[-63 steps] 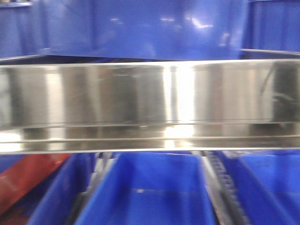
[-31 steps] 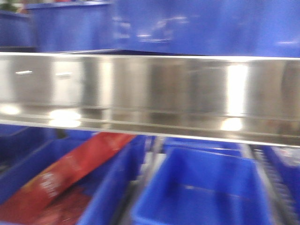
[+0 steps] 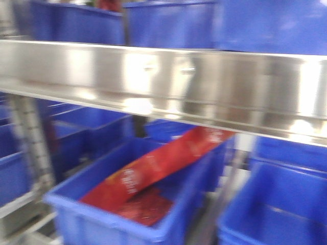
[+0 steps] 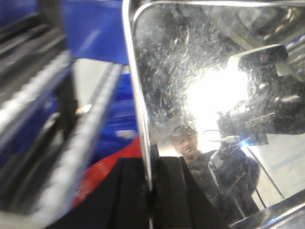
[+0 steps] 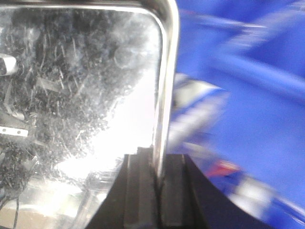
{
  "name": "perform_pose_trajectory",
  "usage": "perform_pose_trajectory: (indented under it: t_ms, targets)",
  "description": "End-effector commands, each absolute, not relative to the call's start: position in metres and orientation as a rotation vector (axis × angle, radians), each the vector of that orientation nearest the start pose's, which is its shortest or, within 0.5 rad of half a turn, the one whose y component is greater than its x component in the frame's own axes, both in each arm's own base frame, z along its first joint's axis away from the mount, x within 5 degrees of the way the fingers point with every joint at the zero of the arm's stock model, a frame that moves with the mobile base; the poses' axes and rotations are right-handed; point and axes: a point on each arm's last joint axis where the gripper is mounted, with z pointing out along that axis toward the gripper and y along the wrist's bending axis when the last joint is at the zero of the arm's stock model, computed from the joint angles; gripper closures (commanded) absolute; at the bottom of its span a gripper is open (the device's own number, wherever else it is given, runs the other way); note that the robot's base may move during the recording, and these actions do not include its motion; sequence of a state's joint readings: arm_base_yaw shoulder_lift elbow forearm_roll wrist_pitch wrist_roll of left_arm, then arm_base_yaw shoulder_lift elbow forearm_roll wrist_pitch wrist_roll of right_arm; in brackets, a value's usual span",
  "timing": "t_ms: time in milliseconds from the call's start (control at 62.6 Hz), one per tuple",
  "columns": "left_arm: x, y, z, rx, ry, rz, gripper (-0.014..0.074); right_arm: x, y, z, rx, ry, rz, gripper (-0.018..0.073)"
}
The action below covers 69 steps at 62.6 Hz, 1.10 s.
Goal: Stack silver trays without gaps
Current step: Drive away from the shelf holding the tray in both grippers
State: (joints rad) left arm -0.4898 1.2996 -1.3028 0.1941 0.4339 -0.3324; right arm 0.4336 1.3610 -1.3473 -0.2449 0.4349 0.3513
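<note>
The left end effector pinches the left rim of the silver tray; the right end effector pinches its right rim. The tray hangs near the blue bins. I think this is the carrying step. Next, it must go down flat into another tray.

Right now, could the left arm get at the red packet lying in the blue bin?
Probably not. The left tool clamps the silver tray by its rim, as does the right tool, so it would have to let go first. The red packet itself lies uncovered in the blue bin.
</note>
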Motion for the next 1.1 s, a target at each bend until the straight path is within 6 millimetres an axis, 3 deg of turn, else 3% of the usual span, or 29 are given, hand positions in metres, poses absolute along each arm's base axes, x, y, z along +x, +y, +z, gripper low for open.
perform_pose_trajectory:
  t_ms: [0,1087]
  targets:
    - [0.2589,-0.1346,0.4319,0.268,1.826,-0.403,0.0613,0.2847,0.1251,0.4276,-0.255,1.832,0.29,0.0629]
    - [0.2589,-0.1346,0.4319,0.268,1.826,-0.403,0.0613,0.2847,0.1251,0.4277,-0.255,1.831,0.29,0.0629]
